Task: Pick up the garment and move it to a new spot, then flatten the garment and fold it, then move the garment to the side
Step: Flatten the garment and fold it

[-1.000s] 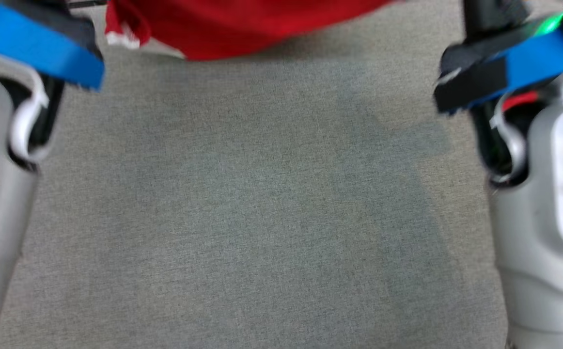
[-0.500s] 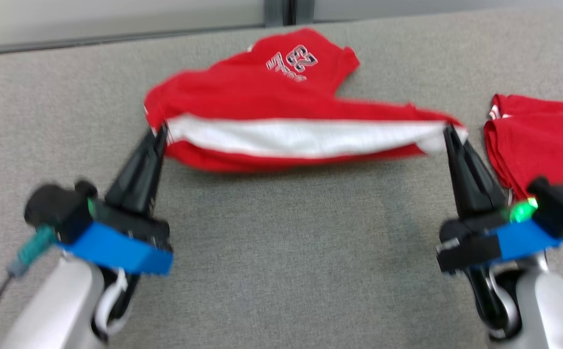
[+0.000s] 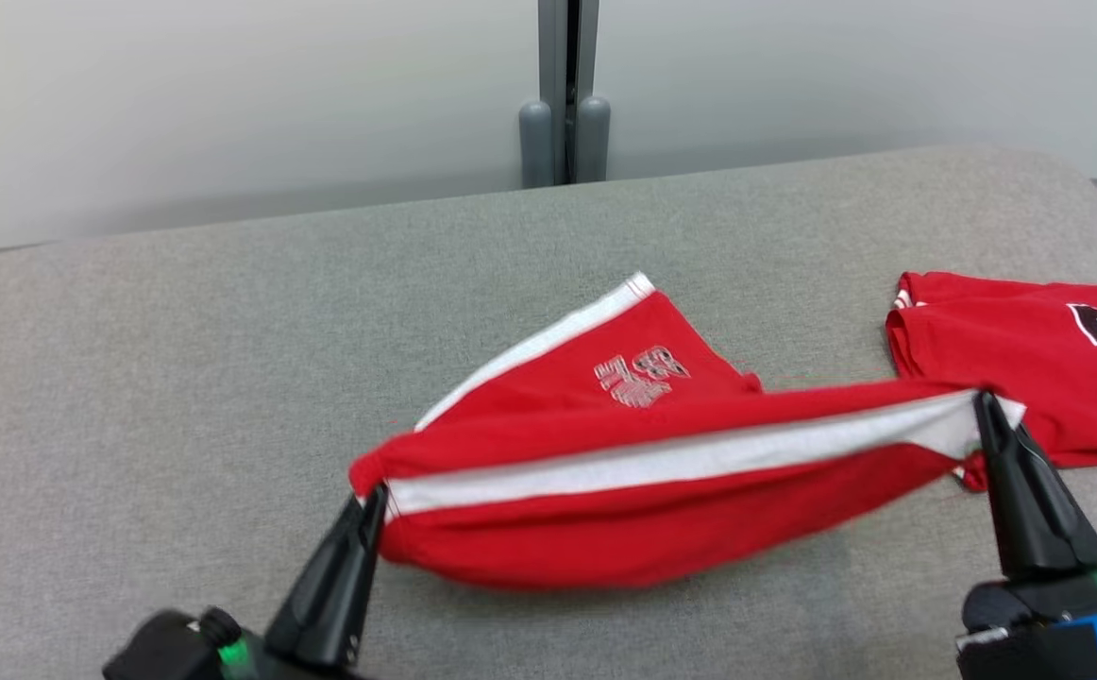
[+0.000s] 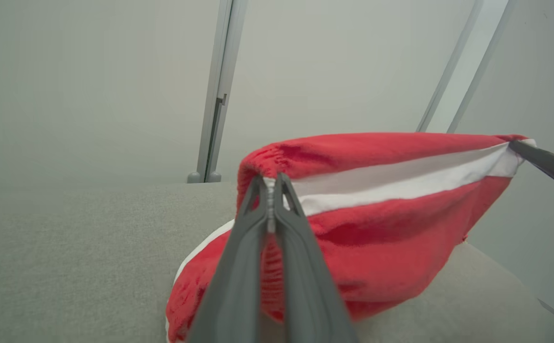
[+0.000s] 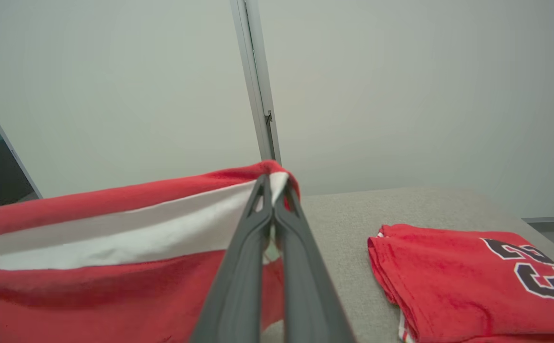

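Currently: left gripper (image 3: 375,495) and right gripper (image 3: 984,399) each pinched shut on opposite side-stripe ends of red shorts (image 3: 643,534). Shorts stretched between them, far leg trailing on grey tabletop (image 3: 180,331). Risks: thin pinch slips; swing drags folded red jersey (image 3: 1011,359) just beside.

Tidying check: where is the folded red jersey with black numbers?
Head view, far right: the folded red jersey, on the grey fabric surface beyond the right gripper.

just a plain pale grey wall (image 3: 227,94) split by a slim vertical metal post (image 3: 565,47) with two rounded grey feet (image 3: 536,142) at its base, and in front a big grey fabric-covered surface (image 3: 227,359) with a rounded far corner, all in soft even light
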Tool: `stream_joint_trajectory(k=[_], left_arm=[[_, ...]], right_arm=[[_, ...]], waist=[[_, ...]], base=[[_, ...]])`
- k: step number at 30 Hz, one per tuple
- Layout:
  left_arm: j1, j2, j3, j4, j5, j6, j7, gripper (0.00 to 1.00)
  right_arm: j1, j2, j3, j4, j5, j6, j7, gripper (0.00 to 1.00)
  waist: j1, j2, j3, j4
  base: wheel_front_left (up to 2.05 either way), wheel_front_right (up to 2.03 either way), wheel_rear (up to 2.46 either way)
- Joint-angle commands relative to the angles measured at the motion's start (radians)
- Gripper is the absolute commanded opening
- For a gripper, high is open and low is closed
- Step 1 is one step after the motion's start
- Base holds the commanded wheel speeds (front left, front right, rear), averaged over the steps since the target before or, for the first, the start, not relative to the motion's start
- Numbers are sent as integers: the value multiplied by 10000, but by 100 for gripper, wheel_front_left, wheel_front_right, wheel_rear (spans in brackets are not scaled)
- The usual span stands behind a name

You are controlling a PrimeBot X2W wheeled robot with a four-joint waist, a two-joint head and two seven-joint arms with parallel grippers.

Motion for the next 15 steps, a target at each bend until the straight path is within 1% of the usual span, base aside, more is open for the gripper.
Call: stream_joint_trajectory(k=[1,4,7,9,11,13,15], left_arm=[[254,44,-77,-112,-100,102,111,0],[644,-52,-333,-174,-291,134,343,0],[748,-454,-599,200,-743,-92,384,0],[590,-692,-689,699,-1004,-249,366,0],[357,-1068,-735,1203,-1380,-423,384,0],[38,-1365,-683,1807,-1751,-584,438,0],[-337,-1679,-586,2298,-2073,-630,495,0]], right_arm=[[240,-7,-137,-99,36,1,114,0],[401,-7,-305,-28,-193,1,477,0],[23,-8,-296,432,-422,1,813,0],[-452,-5,-248,905,-457,1,1031,0],[-1058,-7,-202,1422,-603,1,1239,0],[-1816,-84,-181,2034,-895,1,1462,0],[-2643,-136,-97,2703,-914,1,1680,0]], waist=[[4,0,-6,63],[4,0,60,308],[4,0,234,615],[4,0,412,829],[4,0,616,1030],[4,0,828,1234],[4,0,1026,1416]], base=[[0,0,0],[0,0,0],[0,0,0],[0,0,0],[0,0,0],[0,0,0],[0,0,0]])
